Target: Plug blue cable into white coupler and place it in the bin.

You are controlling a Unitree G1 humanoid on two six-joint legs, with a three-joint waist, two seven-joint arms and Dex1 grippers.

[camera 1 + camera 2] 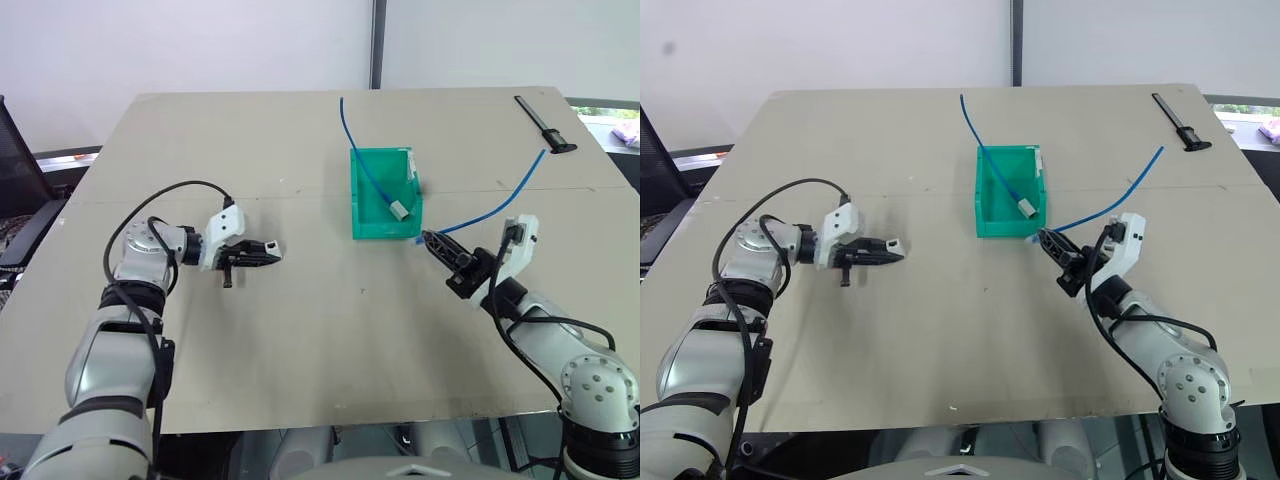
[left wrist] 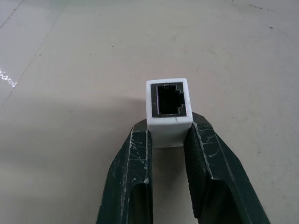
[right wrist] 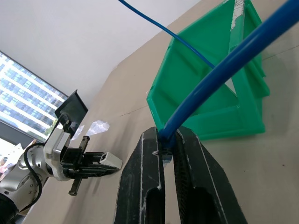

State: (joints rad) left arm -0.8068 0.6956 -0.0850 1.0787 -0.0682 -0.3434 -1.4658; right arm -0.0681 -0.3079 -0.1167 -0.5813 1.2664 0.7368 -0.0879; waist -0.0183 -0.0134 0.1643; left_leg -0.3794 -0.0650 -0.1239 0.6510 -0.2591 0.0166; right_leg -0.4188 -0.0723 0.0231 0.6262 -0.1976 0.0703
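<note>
Beige tabletop (image 1: pixel 330 330) bears the bin (image 1: pixel 372 222); left pincer (image 1: pixel 268 254) clamps the white coupler (image 2: pixel 168 110), right pincer (image 1: pixel 432 241) the blue cable (image 1: pixel 500 205).

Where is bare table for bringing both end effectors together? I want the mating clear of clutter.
Bare table lies between the left end effector and right end effector, below the bin. Crowded: the bin's surroundings, with blue cable trailing beside it.
</note>
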